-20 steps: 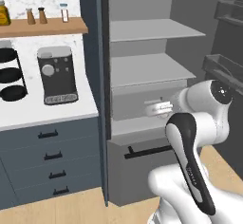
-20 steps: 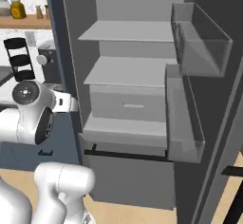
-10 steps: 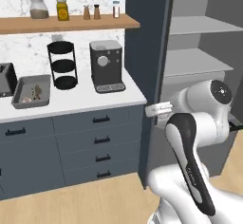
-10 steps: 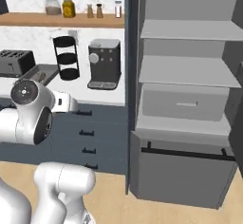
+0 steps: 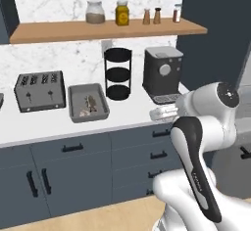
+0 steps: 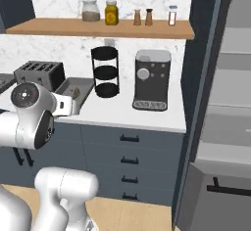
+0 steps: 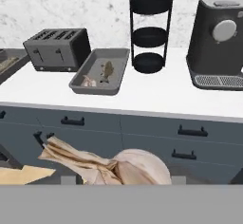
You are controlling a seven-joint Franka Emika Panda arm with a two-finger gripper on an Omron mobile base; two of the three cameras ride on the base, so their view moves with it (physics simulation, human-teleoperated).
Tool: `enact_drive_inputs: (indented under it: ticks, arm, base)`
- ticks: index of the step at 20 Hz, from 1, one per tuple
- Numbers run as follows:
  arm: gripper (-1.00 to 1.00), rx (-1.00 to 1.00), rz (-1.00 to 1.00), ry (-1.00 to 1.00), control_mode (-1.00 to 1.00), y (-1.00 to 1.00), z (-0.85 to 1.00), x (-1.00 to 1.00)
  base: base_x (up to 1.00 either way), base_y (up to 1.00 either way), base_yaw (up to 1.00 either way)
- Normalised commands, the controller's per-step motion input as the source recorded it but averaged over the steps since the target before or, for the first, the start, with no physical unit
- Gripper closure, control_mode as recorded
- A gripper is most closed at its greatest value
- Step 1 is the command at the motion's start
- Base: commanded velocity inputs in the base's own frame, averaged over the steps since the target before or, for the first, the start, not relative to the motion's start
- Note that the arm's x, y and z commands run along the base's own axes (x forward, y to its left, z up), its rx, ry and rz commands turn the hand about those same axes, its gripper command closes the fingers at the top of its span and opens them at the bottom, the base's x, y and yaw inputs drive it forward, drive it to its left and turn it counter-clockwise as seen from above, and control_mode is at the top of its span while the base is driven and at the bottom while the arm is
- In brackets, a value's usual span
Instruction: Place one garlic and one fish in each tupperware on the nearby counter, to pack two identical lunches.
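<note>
My gripper (image 7: 123, 178) is shut on a garlic (image 7: 135, 167), whose papery stalk trails off to the left. The hand (image 5: 164, 112) hovers in front of the counter (image 5: 127, 118), off the right end of a grey tupperware (image 5: 73, 103). That tupperware (image 7: 93, 89) holds a fish (image 7: 108, 70) and a garlic bulb (image 7: 88, 80). A second tupperware (image 7: 10, 62) peeks in at the far left, beyond the toaster. In the right base view the hand (image 6: 64, 105) is just in front of the near tupperware (image 6: 86, 81).
A black slotted toaster (image 5: 40, 91) stands between the two trays. A black three-tier rack (image 5: 118, 74) and a dark coffee machine (image 5: 163, 74) are right of the near tray. A wooden shelf (image 5: 103, 29) with jars hangs above. The open fridge (image 6: 228, 107) is at the right.
The whole view has swung from the open fridge to the counter, so the base has moved. The garlic stays in the gripper's hold.
</note>
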Motion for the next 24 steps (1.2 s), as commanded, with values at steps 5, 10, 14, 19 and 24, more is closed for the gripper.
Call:
enact_drive_inputs:
  ticks: [5,10,14,19,24]
  arm:
    - [1.0,0.0,0.0,0.0,1.0,0.0,0.0,0.0]
    - [1.0,0.0,0.0,0.0,1.0,0.0,0.0,0.0]
    - [1.0,0.0,0.0,0.0,1.0,0.0,0.0,0.0]
    - [1.0,0.0,0.0,0.0,1.0,0.0,0.0,0.0]
    - [1.0,0.0,0.0,0.0,1.0,0.0,0.0,0.0]
  base:
    - [0.45,1.0,0.0]
    - [0.26,1.0,0.0]
    - [0.38,1.0,0.0]
    - [0.68,1.0,0.0]
    - [0.75,1.0,0.0]
